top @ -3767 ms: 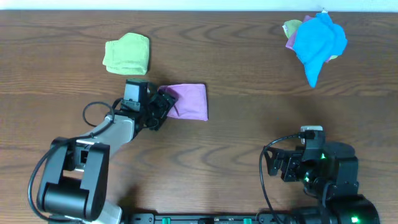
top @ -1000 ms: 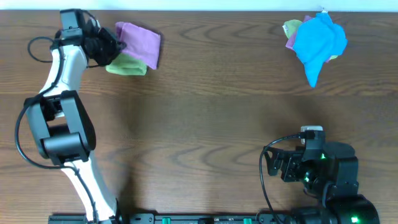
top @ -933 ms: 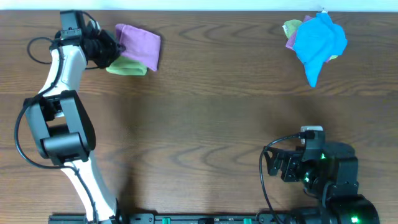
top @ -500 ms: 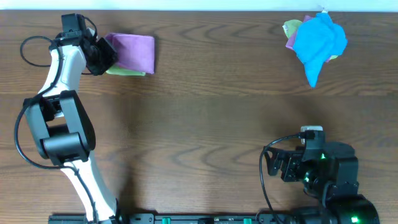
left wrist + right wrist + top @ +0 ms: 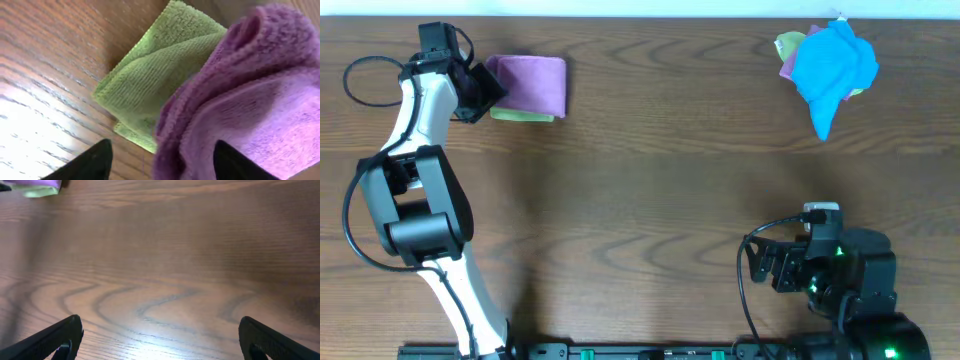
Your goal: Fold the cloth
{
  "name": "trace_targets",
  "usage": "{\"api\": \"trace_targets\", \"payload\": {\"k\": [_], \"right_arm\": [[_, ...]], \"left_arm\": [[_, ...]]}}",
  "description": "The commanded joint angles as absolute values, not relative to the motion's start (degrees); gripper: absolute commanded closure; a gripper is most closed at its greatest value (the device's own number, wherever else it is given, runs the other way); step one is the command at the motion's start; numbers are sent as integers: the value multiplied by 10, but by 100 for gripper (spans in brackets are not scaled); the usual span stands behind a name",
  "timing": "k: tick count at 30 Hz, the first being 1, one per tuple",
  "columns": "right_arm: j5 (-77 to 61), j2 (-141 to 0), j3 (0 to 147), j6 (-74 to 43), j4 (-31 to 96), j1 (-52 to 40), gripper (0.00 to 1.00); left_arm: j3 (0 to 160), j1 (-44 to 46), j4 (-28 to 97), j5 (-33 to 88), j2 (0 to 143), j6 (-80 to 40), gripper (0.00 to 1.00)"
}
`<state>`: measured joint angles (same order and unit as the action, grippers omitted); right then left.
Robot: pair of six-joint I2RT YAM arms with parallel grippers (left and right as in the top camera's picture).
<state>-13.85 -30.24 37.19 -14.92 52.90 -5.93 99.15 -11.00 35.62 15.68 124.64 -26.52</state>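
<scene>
The lilac cloth (image 5: 528, 82) lies folded at the far left of the table, on top of the light green folded cloth (image 5: 520, 115). In the left wrist view the lilac cloth (image 5: 250, 100) fills the right side and overlaps the green cloth (image 5: 160, 75). My left gripper (image 5: 483, 88) is at the lilac cloth's left edge. Its jaws stand wide apart, with the cloth's thick edge lying loose between them (image 5: 162, 162). My right gripper (image 5: 760, 262) is open and empty, high over bare wood at the near right (image 5: 165, 340).
A bright blue cloth (image 5: 832, 62) is heaped over other cloths at the far right corner. The table's far edge runs just behind both piles. The stacked cloths show small at the top left of the right wrist view (image 5: 40, 192).
My left gripper carried the lilac cloth from the table's middle to the far left and set it on the green cloth. It has let go and drawn slightly left. The right arm has not moved.
</scene>
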Motion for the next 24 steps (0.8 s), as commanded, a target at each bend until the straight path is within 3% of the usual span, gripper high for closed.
{"api": "trace_targets", "payload": {"k": [1,3,7,8,24], "right_arm": [[-135,-299,367,-156,530,-55,1],[-135,-299,367,-156,530,-55,1],[-135,-299,367,-156,530,-55,1],[-135,-299,367,-156,530,-55,1],[-135,-299,367,-156,530,-55,1]], "left_arm": [[1006,-114,358,149,1251,-256,23],[1007,-114,358,151,1250,-252,15],[1007,-114,362,153,1237,-232,15],[1007,-114,363,153,1231,-225,5],[1007,-106,434,149,1062,-167,5]]}}
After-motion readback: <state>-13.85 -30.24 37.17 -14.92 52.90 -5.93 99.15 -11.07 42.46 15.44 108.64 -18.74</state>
